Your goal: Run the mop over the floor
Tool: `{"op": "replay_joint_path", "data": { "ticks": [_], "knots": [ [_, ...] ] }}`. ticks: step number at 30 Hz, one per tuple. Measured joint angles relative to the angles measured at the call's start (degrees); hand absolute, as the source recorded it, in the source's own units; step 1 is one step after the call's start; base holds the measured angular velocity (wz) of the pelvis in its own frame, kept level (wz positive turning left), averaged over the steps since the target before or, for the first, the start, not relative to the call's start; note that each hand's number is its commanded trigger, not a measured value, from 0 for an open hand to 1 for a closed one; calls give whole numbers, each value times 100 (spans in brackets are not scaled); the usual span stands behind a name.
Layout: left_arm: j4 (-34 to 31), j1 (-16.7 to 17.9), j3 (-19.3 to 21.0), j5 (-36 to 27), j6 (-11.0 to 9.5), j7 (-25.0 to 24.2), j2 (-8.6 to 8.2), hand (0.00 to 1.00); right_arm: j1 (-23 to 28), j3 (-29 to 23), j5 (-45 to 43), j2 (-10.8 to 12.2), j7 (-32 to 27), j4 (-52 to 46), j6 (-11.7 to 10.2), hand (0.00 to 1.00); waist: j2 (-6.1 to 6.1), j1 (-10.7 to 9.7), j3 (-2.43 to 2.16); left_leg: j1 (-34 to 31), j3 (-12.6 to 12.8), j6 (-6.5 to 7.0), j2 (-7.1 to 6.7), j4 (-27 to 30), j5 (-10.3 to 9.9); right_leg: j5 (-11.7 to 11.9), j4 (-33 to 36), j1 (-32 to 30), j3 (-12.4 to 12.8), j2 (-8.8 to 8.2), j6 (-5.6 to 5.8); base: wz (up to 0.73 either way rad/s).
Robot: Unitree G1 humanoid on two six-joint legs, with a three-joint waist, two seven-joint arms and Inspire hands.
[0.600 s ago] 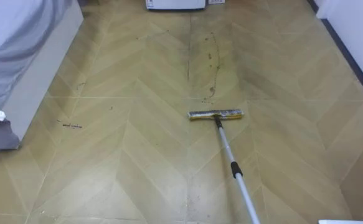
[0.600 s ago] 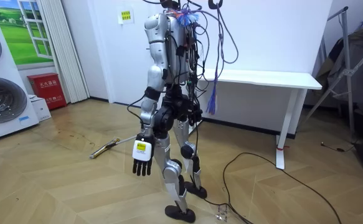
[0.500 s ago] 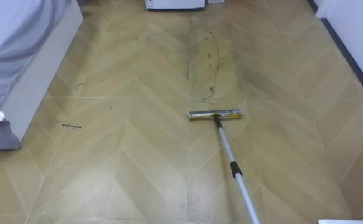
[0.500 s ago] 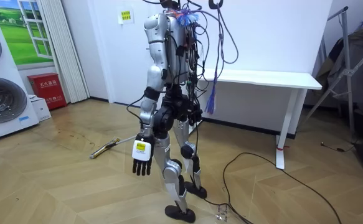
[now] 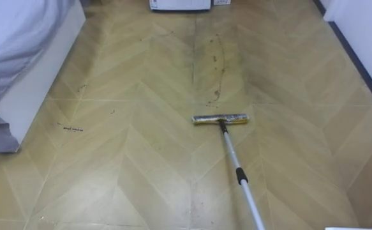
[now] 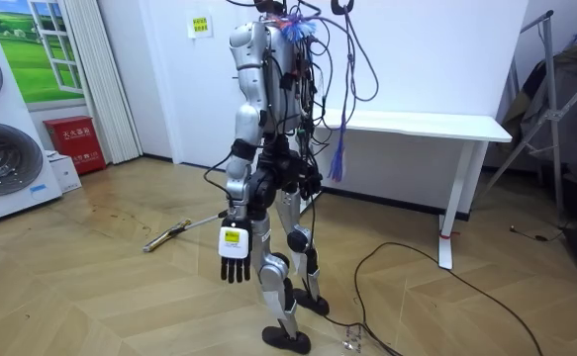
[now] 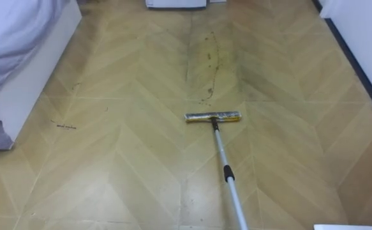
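We saw a wooden floor (image 5: 141,166) laid in a chevron pattern, pale and mostly bare. A trail of dark stains (image 5: 215,61) ran along it, ending just beyond the mop. A short scuff (image 5: 73,129) marked the boards nearer the bed (image 5: 20,57). The bed stood at the left under a grey sheet. A white wall (image 5: 364,25) with a dark skirting closed the right side. The base of a white unit (image 5: 179,4) showed at the far edge.

The mop (image 5: 240,176) lay ahead of the robot. Its flat head (image 5: 221,119) rested crosswise on the boards and near the stains. The handle ran back toward the lower right and left the eye views at the bottom edge. We could not tell what held its near end.

From the room view, the robot stood upright in the open floor, facing that view's left. Stacked washers (image 6: 1,148) and a red box (image 6: 75,143) stood beyond the mop. A white desk (image 6: 427,125) stood behind the robot against the wall.

The arm nearer the camera hung down beside the thigh, slightly bent at the elbow. The left robot hand (image 6: 234,265) pointed at the floor with its fingers straight and a little spread. It held nothing and was well apart from the mop.
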Motion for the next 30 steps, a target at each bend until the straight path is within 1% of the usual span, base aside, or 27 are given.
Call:
{"op": "replay_joint_path", "data": {
  "ticks": [5, 6, 7, 9, 12, 17, 18, 20, 21, 22, 25, 27, 28, 29, 30],
  "knots": [
    [-13, 27, 0, 2, 90, 21, -4, 0, 1, -4, -30, 12, -3, 13, 6, 100, 3, -7, -1, -14, 1, 0, 1, 5, 0, 0, -1, -4, -6, 0, 0, 0],
    [-31, 23, -20, 3, 98, 21, -4, 0, 1, -3, -45, 13, -8, 13, 12, 100, 29, -14, 7, -23, 0, 0, -1, 11, 0, 0, -3, -10, -6, -3, 0, 0],
    [-48, 23, -52, 3, 104, 23, -4, 0, 0, -2, -51, 13, -14, 13, 17, 100, 30, -19, 5, -29, -1, 0, -2, 17, 0, 0, -1, -13, -6, -4, 0, 0],
    [-131, 10, -186, 13, 121, 26, 10, 0, -9, -2, -82, 13, -23, -21, 59, 100, 38, -21, -14, -96, 0, 0, -3, 39, 0, 0, 13, -74, -5, -7, 0, 0],
    [-183, 6, -297, 120, 121, 23, 28, 0, -9, -2, -85, 12, -78, -61, 61, 100, 48, -22, -24, -175, 1, 0, -1, 56, 0, 0, 30, -152, -4, -6, 0, 0],
    [-293, -14, -335, 252, 122, 31, 37, 0, -31, 12, -75, 12, -181, -96, 61, 100, 37, -28, -37, -449, -30, 0, 0, 145, 0, 2, 62, -367, -117, -15, -1, 8],
    [-329, -21, -347, 273, 120, 33, 34, 0, -60, 16, -62, 9, -199, -92, 62, 100, 42, -27, -29, -541, -40, 0, 6, 186, 0, 2, 128, -462, -131, -19, -1, 6],
    [-345, -62, -366, 281, 96, 55, 33, 0, -132, 19, 28, 4, -222, -81, 62, 100, 40, -27, -31, -699, -75, 0, 14, 216, 0, 4, 182, -622, -156, -20, -3, 4],
    [-333, -120, -435, 307, 84, 111, 30, 0, -155, 54, 83, 4, -275, -81, 61, 100, 41, -25, -19, -764, -89, 0, 15, 213, 1, 5, 216, -700, -198, -24, -4, 11],
    [-321, -145, -456, 320, 75, 126, 27, 0, -156, 59, 109, 6, -307, -81, 60, 100, 48, -29, -16, -803, -98, -1, 13, 217, 1, 5, 218, -728, -220, -28, -4, 15],
    [-220, -278, -566, 318, 14, 206, 11, 0, -245, 114, 202, 13, -435, -69, 58, 100, 86, -20, -5, -1043, -144, -5, 4, 226, 5, 12, 257, -974, -245, -42, -7, 6],
    [-112, -415, -568, 318, -67, 269, 8, 0, -400, 175, 312, 13, -508, -12, 46, 100, 90, -17, 5, -1334, -153, -8, 2, 304, 11, 21, 369, -1277, -253, -57, -6, 0],
    [-97, -459, -571, 315, -78, 281, 9, 0, -433, 188, 346, 11, -522, -8, 40, 100, 112, -15, 9, -1404, -150, -7, 2, 336, 12, 23, 407, -1341, -254, -62, -6, 0],
    [-32, -541, -673, 309, -108, 322, 21, 0, -483, 267, 457, 4, -573, -1, 19, 100, 117, -13, 27, -1537, -151, -6, 1, 385, 12, 26, 452, -1466, -256, -64, -6, 0],
    [28, -627, -799, 276, -149, 369, 41, 0, -528, 368, 583, -5, -626, 3, -12, 100, 129, -8, 29, -1663, -153, -1, 0, 424, 16, 28, 517, -1604, -261, -57, -6, 0]
  ]
}}
